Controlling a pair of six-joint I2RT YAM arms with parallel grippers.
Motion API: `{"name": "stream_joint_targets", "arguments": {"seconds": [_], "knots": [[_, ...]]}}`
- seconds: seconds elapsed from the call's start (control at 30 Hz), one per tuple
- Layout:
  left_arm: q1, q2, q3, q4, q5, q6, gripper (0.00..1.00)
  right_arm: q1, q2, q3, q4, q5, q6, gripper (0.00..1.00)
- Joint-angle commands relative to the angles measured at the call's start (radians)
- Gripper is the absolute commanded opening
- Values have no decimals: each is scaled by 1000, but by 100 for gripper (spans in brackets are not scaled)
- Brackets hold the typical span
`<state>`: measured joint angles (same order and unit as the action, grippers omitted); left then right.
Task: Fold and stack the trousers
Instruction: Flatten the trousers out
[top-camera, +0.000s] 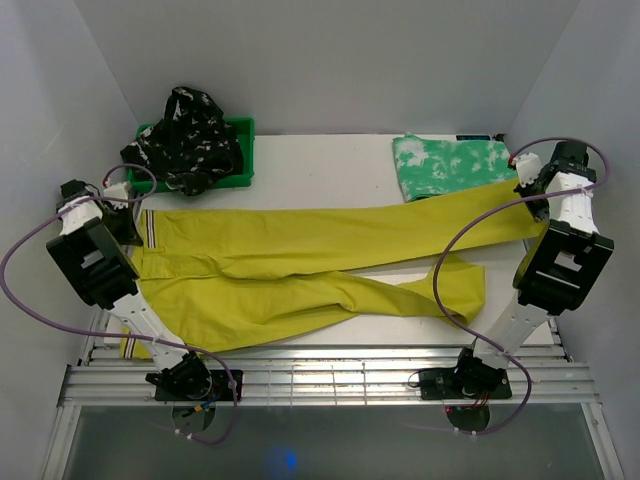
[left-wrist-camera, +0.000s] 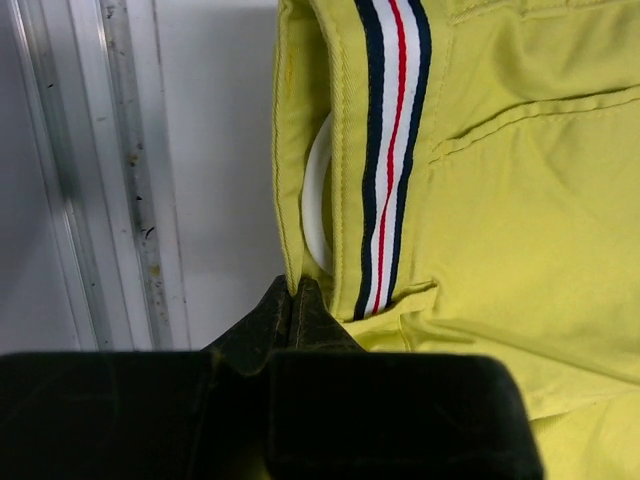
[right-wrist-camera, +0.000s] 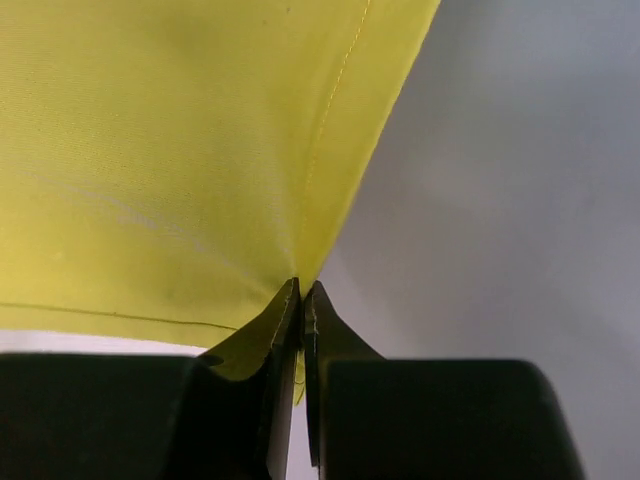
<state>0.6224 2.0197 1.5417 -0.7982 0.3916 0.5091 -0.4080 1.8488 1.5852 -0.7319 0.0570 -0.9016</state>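
Mustard-yellow trousers (top-camera: 300, 270) lie stretched across the counter (top-camera: 320, 165) from nine to two o'clock. Left pincer (left-wrist-camera: 295, 292) is clamped on the waistband edge; right pincer (right-wrist-camera: 302, 292) is closed on a leg hem. Green-and-white pair (top-camera: 450, 165) lies at one, black patterned pair (top-camera: 190, 135) heaped in the green bin (top-camera: 245, 128) at eleven.

The long mustard-yellow cloth trousers (top-camera: 300, 270) are a matt, finely ribbed weave with stitched seams; the navy, white and red striped ribbon (left-wrist-camera: 390, 150) at their waistband looks smoother. The white table top (top-camera: 320, 165) is smooth and matt. The near-edge metal rails (top-camera: 330, 385) are dull grey and scuffed. The far-left green plastic bin (top-camera: 245, 150) has a slight gloss.
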Motion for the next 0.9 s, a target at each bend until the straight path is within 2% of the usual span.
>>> {"name": "stream_joint_targets", "arguments": {"seconds": [0.0,0.2,0.23,0.53,0.57,0.63,0.67,0.7,0.73,0.77,0.8,0.83,0.87], "knots": [[16,4,66,10,-40,25,0,-8,-42,-24,20,12,59,8],[16,28,98,24,12,-11,0,-17,-34,24,17,-46,130,8],[16,28,100,25,24,-21,0,-15,-28,35,0,-95,141,8],[16,54,127,25,90,-90,0,-12,75,108,17,-83,213,8],[16,57,135,14,95,-96,10,-8,88,122,-25,-83,210,8],[16,42,140,-2,125,-103,21,6,131,168,-117,-104,199,22],[14,31,138,-10,134,-104,30,6,141,214,-170,-129,185,29],[16,18,130,-15,145,-98,33,3,132,217,-231,-140,172,50],[16,-13,127,-24,157,-90,36,3,118,211,-254,-166,112,59],[16,-28,124,-53,182,-77,40,1,98,181,-277,-174,71,75],[16,-44,118,-65,187,-64,45,-5,46,153,-293,-177,32,82],[16,-59,112,-76,187,-43,46,-12,18,122,-293,-184,-44,89],[14,-87,106,-107,182,-29,46,-18,-12,92,-296,-189,-84,92]]}}
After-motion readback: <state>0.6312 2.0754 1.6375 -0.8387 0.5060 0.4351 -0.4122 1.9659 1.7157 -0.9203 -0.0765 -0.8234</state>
